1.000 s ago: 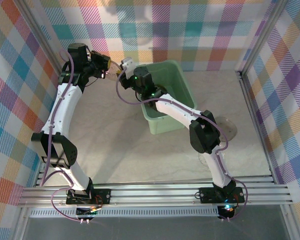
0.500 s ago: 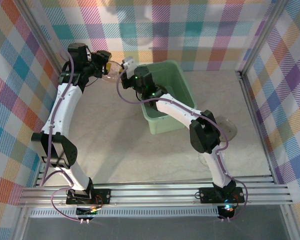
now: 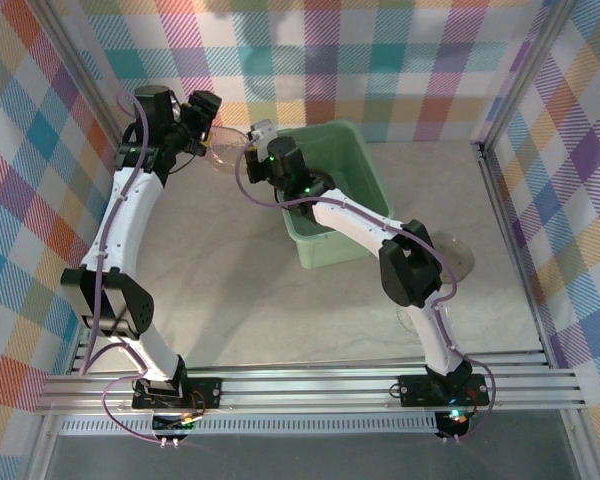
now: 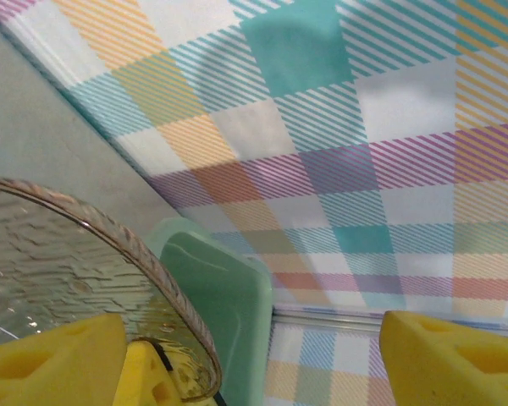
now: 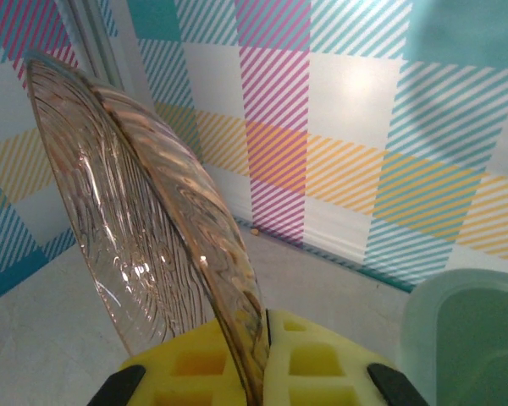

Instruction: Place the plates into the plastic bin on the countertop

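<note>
Two things are differing from a second ago: the left gripper (image 3: 205,108), which was shut close against the right gripper (image 3: 257,135), is now standing with its jaws wide apart. The plate (image 3: 223,152) is now showing plainly between the two grippers.

From the left wrist, the left gripper (image 4: 254,338) is clamping nothing; the plate's (image 4: 59,262) rim is curving past one yellow finger (image 4: 51,359), and whether they are touching I cannot tell.

From the right wrist, the right gripper (image 5: 258,338) is pinching the plate (image 5: 144,228) by its lower edge, jaws closed tight on it. The plate is standing on edge, its long axis rising from the fingers up and to the left, its faces turned sideways. It is hanging above the countertop (image 3: 230,290), just outside the far left corner of the plastic bin (image 3: 365,165).

Counting: one plate is being held, two loose plates (image 3: 458,255) are lying flat on the countertop by the right arm, partly hidden, and one bin is standing there.
</note>
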Tool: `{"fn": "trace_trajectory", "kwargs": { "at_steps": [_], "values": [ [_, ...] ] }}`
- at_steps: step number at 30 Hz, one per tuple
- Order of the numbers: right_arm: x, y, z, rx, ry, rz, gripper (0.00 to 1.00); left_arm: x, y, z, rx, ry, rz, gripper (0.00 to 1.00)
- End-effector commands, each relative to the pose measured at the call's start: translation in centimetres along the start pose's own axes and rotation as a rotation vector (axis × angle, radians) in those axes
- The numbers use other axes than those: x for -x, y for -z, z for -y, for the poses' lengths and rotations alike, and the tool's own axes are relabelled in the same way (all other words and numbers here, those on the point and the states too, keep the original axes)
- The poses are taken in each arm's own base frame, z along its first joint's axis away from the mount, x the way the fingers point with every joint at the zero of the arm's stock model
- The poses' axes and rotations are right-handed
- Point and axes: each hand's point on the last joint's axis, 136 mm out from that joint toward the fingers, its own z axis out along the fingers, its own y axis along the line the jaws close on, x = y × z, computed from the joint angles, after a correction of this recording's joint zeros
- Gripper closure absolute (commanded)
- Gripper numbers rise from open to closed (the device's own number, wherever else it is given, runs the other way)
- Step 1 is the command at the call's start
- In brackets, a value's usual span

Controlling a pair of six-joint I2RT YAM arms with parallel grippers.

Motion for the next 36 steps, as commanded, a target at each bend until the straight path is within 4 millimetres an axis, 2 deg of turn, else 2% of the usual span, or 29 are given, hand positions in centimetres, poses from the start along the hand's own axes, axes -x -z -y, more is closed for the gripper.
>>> {"fn": "trace_trajectory", "kwargs": {
  "at_steps": [1, 7, 12, 14, 17, 20, 23, 24, 30, 33, 36],
  "values": [
    [5.5, 3.0, 1.3, -0.041, -0.069, 0.089, 1.00, 1.2, 3.7, 3.5, -0.067, -0.153, 0.091, 0.19],
    [5.6, 3.7, 3.0, -0.107, -0.125, 0.091, 1.00, 1.8, 4.2, 3.3, -0.062, -0.213, 0.087, 0.19],
    [7.5, 6.0, 5.6, -0.170, -0.227, 0.125, 1.00, 3.4, 4.9, 1.5, -0.005, -0.295, 0.110, 0.19],
    [7.5, 7.0, 7.0, -0.211, -0.292, 0.102, 1.00, 3.9, 4.8, 0.6, 0.012, -0.304, 0.109, 0.19],
    [6.2, 8.8, 10.0, -0.296, -0.493, 0.052, 1.00, 4.2, 4.5, -0.6, 0.031, -0.309, 0.098, 0.19],
    [4.7, 10.7, 12.0, -0.376, -0.653, 0.030, 1.00, 4.4, 3.9, -1.7, 0.045, -0.336, 0.079, 0.19],
    [2.8, 12.7, 13.7, -0.485, -0.767, 0.036, 1.00, 3.4, 2.9, -2.7, -0.013, -0.380, 0.015, 0.19],
    [2.0, 13.2, 14.4, -0.512, -0.817, 0.034, 1.00, 3.0, 2.4, -3.8, -0.007, -0.389, -0.005, 0.19],
    [-2.9, 14.6, 15.6, -0.660, -0.998, -0.084, 1.00, 1.5, 0.3, -9.4, 0.083, -0.383, -0.086, 0.19],
    [-5.2, 14.9, 16.0, -0.724, -1.115, -0.099, 1.00, 0.5, -0.8, -9.4, -0.001, -0.375, -0.123, 0.20],
    [-7.0, 14.7, 16.4, -0.763, -1.221, -0.083, 1.00, 0.0, -1.2, -11.0, 0.019, -0.371, -0.131, 0.20]
  ]
}}
